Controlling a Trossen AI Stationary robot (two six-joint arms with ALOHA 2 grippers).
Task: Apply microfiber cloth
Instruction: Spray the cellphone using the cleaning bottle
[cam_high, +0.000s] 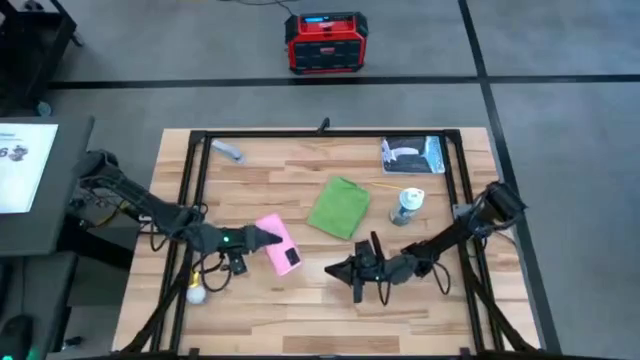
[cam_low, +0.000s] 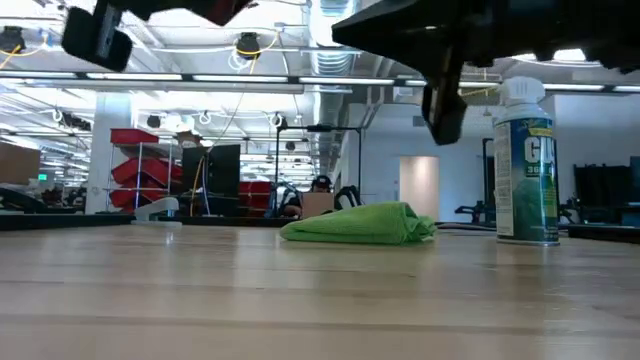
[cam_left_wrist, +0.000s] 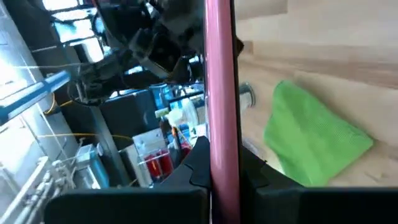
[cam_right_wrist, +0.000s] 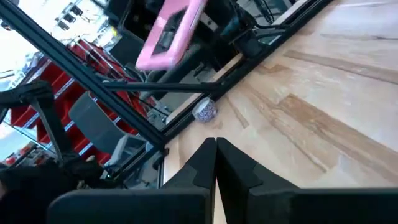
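High view: the microfiber cloth (cam_high: 339, 207) lies folded near the middle of the wooden counter (cam_high: 300, 310), with a spray can (cam_high: 407, 206) just beside it. The left tool (cam_high: 262, 237) is clamped on a pink phone (cam_high: 278, 245); the right tool (cam_high: 352, 270) hovers nearby with nothing in it. Low view: the cloth (cam_low: 360, 223) rests flat, the can (cam_low: 527, 163) upright beside it. Left wrist view: the pink phone (cam_left_wrist: 221, 93) stands pinched edge-on between the fingers. Right wrist view: the right tool (cam_right_wrist: 216, 157) has its fingers pressed together, holding nothing.

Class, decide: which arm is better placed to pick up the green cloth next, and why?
Probably the right. Its tool is shut and empty near the microfiber cloth; the left tool is already shut on the pink phone.
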